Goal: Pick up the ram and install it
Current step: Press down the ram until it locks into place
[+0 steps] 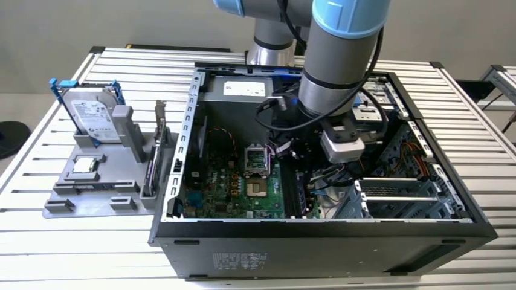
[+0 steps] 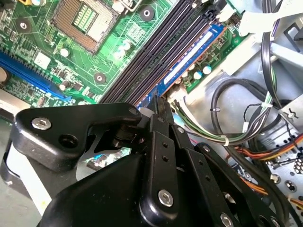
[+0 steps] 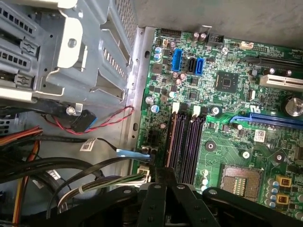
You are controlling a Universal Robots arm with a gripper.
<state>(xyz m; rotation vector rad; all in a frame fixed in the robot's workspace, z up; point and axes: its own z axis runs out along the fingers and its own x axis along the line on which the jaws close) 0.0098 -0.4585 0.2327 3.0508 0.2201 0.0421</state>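
My gripper (image 2: 158, 101) reaches down inside the open computer case (image 1: 173, 181) on the bench (image 1: 48, 241), low over the green motherboard (image 3: 227, 142). In the second wrist view, the fingers (image 2: 163, 111) are clenched on the near end of the ram (image 2: 189, 59), a thin blue strip standing edge-on along the outermost of the dark memory slots (image 2: 156, 52), beside the processor socket (image 2: 83, 19). A hard drive (image 1: 93, 118) stands on a grey holder at the exterior view's left.

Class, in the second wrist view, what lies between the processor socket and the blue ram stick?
Parallel black memory slots lie between the processor socket and the ram, running alongside it; the second wrist view shows this.
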